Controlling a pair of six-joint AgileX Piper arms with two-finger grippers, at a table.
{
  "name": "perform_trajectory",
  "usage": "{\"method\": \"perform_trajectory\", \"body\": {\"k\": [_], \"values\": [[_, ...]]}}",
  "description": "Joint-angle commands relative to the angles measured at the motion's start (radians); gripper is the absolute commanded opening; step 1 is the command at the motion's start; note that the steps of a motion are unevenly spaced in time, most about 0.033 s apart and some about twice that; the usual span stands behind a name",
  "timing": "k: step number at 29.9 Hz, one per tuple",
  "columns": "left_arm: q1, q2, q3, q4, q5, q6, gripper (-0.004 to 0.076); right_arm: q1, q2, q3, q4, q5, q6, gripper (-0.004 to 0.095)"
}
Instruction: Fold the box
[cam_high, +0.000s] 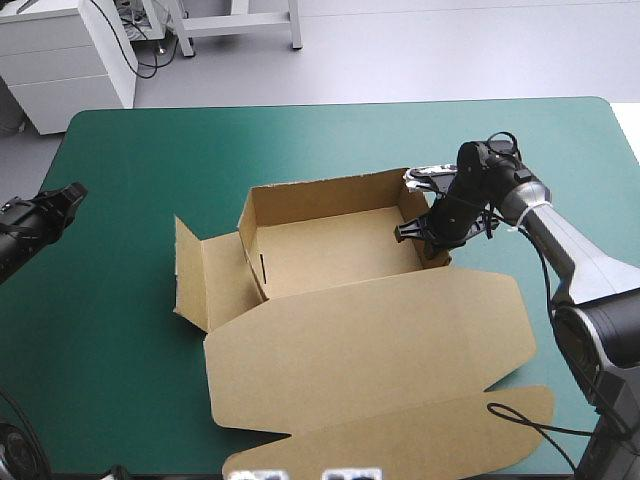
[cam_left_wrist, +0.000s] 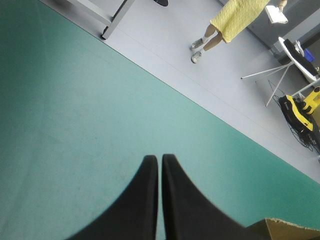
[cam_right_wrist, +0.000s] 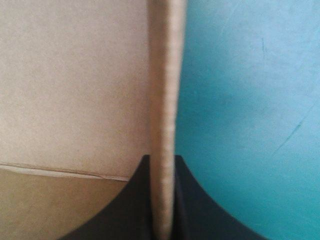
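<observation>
The brown box (cam_high: 330, 250) stands near the table's middle as an open tray with raised walls. Its lid (cam_high: 370, 340) lies flat toward the near edge, and a side flap (cam_high: 200, 270) sticks out on the left. My right gripper (cam_high: 432, 232) is at the tray's right wall, shut on that wall. In the right wrist view the wall's edge (cam_right_wrist: 167, 125) runs straight out from between the black fingers (cam_right_wrist: 192, 210), box floor on one side and teal-green cover on the other. My left gripper (cam_high: 70, 200) hovers by the table's left edge, shut and holding nothing (cam_left_wrist: 160, 165).
A corner of the brown box (cam_left_wrist: 290, 230) shows beside my left gripper in the left wrist view. Bare teal-green cover (cam_high: 130, 160) lies left of and beyond the box.
</observation>
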Motion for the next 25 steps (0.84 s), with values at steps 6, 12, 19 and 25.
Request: {"method": "perform_trajectory", "body": {"k": [6,12,19,25], "values": [[0.003,-0.023,-0.028,-0.059,0.02,0.005,0.0009,-0.032,-0.125,-0.282,0.137,0.037,-0.015,-0.0013],[0.003,-0.023,-0.028,-0.059,0.021,0.005,0.0009,-0.034,-0.284,-0.3,0.089,0.037,-0.034,-0.0013],[-0.008,-0.023,-0.028,-0.066,0.03,0.001,0.0009,-0.034,-0.417,-0.3,0.069,0.037,-0.036,-0.0013],[-0.16,-0.023,-0.028,-0.066,0.031,0.002,-0.0008,-0.03,-0.413,-0.3,0.139,0.021,-0.074,-0.0013]]}}
